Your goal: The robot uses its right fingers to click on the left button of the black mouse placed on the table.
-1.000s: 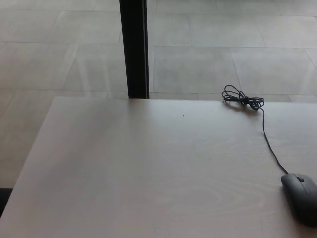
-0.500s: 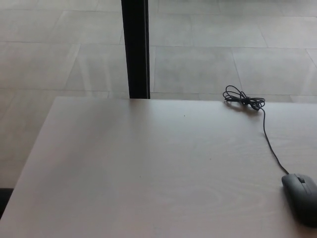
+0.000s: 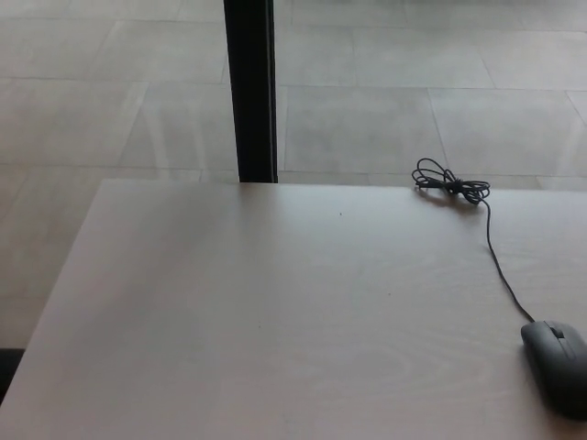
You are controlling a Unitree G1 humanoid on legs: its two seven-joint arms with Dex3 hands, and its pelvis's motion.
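no readable text, no labels or brand marks on mouse (image 3: 558, 365), table (image 3: 275, 321)

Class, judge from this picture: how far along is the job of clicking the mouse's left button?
Nothing looks done. The black mouse lies untouched at the table's right edge, its cable running back to a bundled coil at the far edge. Nothing is in hand: neither robot hand is in view. Everything is left: bringing the right hand over the mouse and pressing its left button.

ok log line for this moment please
stage: pre-reach | mouse: table right edge, untouched | cable: coiled at far edge | robot hands: not in view
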